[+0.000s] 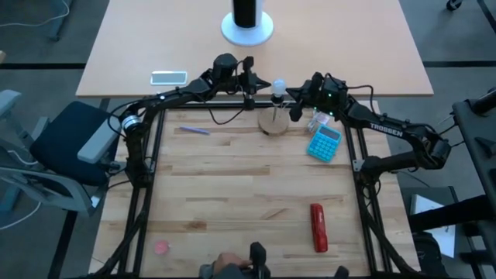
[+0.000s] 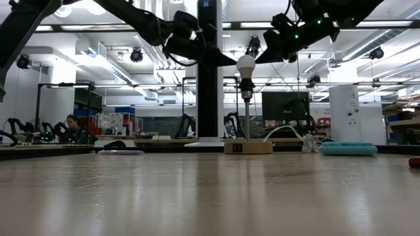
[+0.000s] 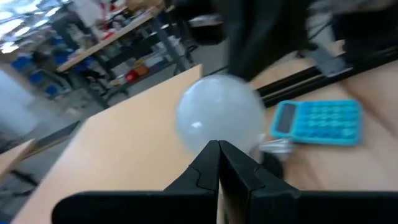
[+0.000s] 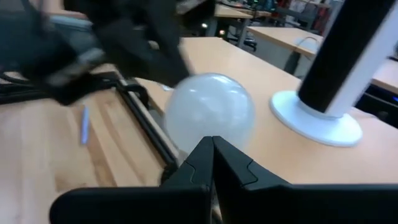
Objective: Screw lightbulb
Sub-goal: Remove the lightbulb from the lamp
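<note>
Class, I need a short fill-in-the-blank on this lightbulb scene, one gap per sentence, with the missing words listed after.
1. The lightbulb sits on top of a thin post that rises from a ____ base.
2. The calculator is ____ in colour.
3. The left gripper and the right gripper flank the ____.

Missing words: wooden; blue; lightbulb

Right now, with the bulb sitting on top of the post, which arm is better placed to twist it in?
Close call, leaning right. The lightbulb stands on the post above the wooden disc, between both arms. The right gripper sits beside the post; the left gripper is slightly farther. Both look shut.
</note>
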Robot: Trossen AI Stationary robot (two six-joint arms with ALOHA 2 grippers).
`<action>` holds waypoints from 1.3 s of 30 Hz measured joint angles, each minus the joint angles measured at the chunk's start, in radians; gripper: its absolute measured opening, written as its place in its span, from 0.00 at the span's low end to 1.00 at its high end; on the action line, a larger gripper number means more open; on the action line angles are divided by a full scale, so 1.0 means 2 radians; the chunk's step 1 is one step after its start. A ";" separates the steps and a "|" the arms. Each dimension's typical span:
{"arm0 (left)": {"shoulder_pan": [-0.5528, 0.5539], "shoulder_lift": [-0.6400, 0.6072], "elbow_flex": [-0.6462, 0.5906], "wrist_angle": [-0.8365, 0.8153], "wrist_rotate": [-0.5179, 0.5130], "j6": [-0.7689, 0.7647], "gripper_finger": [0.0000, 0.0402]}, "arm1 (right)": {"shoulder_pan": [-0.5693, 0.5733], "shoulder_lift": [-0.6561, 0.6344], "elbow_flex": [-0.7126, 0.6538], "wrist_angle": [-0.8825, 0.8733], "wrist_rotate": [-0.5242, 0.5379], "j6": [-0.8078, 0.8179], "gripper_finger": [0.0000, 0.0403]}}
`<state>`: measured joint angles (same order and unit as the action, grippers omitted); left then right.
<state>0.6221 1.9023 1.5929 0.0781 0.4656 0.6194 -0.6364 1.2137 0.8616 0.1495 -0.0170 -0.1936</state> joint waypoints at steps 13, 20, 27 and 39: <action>0.000 -0.018 0.000 -0.051 -0.035 -0.003 0.00 | -0.006 -0.022 0.001 -0.065 0.019 -0.014 0.00; 0.004 -0.007 0.000 0.028 -0.095 0.013 0.00 | -0.005 -0.026 0.001 -0.044 -0.039 -0.013 0.00; 0.003 0.010 0.000 0.052 -0.081 0.013 0.00 | -0.005 -0.004 0.001 -0.002 -0.071 -0.008 0.00; 0.001 0.012 0.000 0.043 -0.053 0.005 0.00 | -0.006 0.004 0.001 0.001 -0.036 -0.009 0.00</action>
<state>0.6248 1.9255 1.5925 0.1646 0.3594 0.6296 -0.6479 1.2213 0.8627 0.1524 -0.0885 -0.2119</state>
